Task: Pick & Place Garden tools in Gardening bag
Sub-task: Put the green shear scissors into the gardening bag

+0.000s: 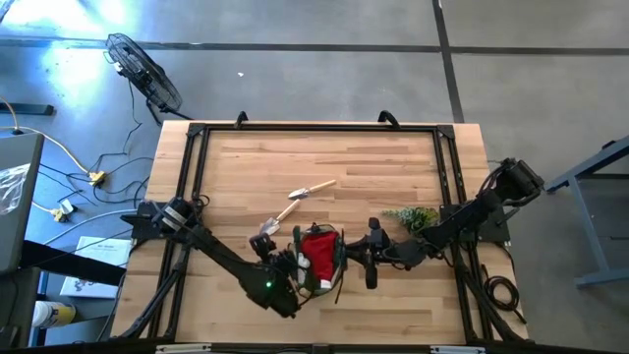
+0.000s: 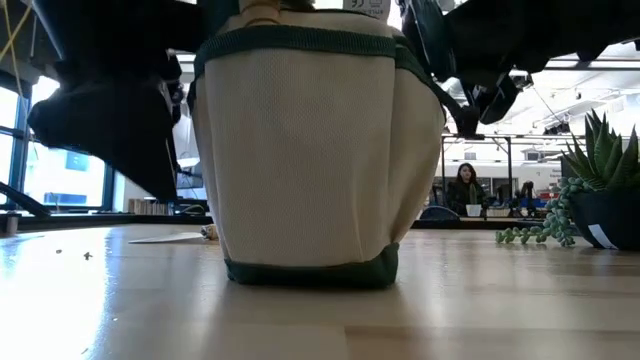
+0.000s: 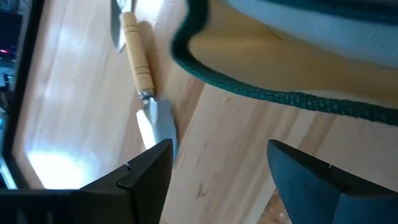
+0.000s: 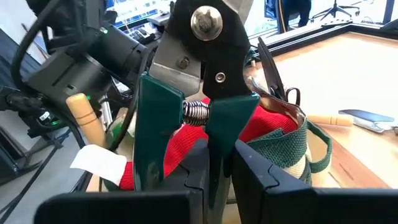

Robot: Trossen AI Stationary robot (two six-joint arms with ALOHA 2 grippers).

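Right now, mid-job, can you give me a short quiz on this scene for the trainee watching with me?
1. True or false: the left tool is open and empty beside the gardening bag.
2. What does the right tool grip? A) the pruning shears B) a fork C) a plant sprig
3. In the high view, how many wooden-handled trowels lie on the table outside the bag?

Key: 1 true; 2 A; 3 two.
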